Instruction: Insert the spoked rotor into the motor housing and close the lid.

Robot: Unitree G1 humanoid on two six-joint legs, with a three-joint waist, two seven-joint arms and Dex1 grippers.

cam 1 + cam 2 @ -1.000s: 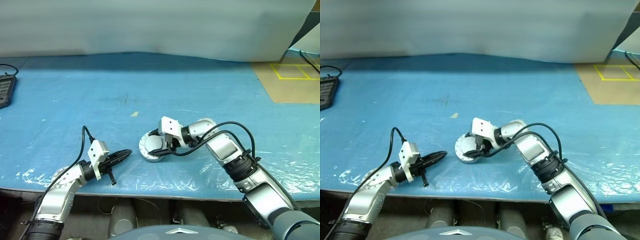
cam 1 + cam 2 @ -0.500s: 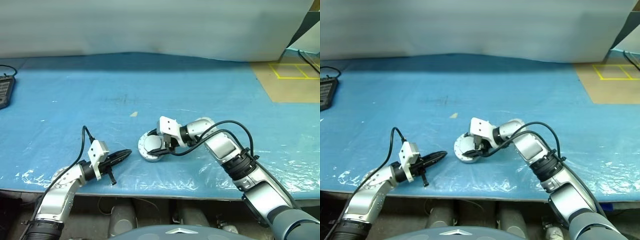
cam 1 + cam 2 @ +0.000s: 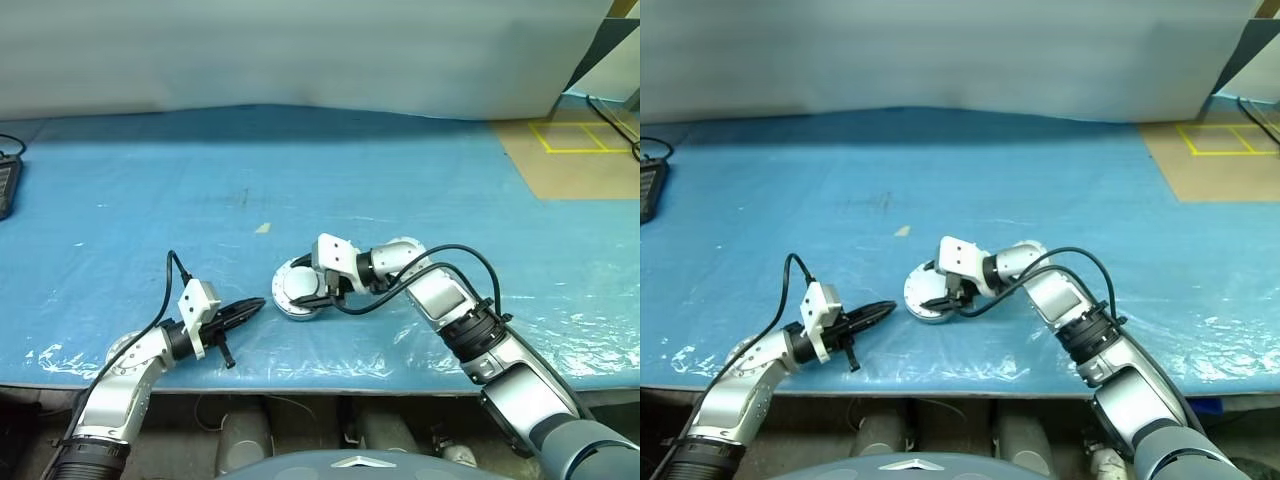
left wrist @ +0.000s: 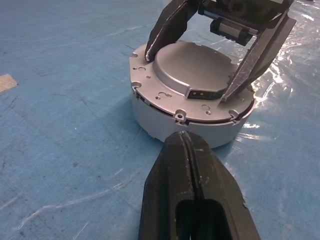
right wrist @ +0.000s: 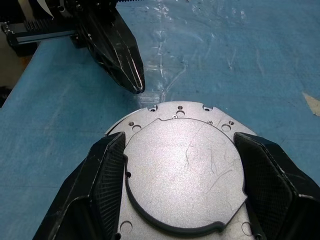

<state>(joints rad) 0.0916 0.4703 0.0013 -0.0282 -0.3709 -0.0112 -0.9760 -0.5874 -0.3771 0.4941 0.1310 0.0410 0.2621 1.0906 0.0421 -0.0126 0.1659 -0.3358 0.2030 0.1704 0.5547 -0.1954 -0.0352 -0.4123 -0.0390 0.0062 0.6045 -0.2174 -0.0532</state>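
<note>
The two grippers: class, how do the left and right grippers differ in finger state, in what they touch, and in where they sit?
The left gripper has its fingers pressed shut and empty; the right gripper is closed on the lid's raised centre, which holds its fingers apart. The left gripper stops short of the motor housing, pointing at its side; the right gripper sits over it. Both have two black fingers.

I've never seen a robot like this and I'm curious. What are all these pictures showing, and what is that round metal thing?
The robot has two arms, each ending in two black jaws. Two pictures come from cameras on its head, looking down on a table with a blue cover. The other two come from small cameras on its wrists, looking along the jaws.

The round metal thing is a motor housing standing on the table, with its grey lid on top. The right gripper has its jaws closed on the lid's raised middle. The left gripper is shut, holds nothing and points at the housing from close by.
</note>
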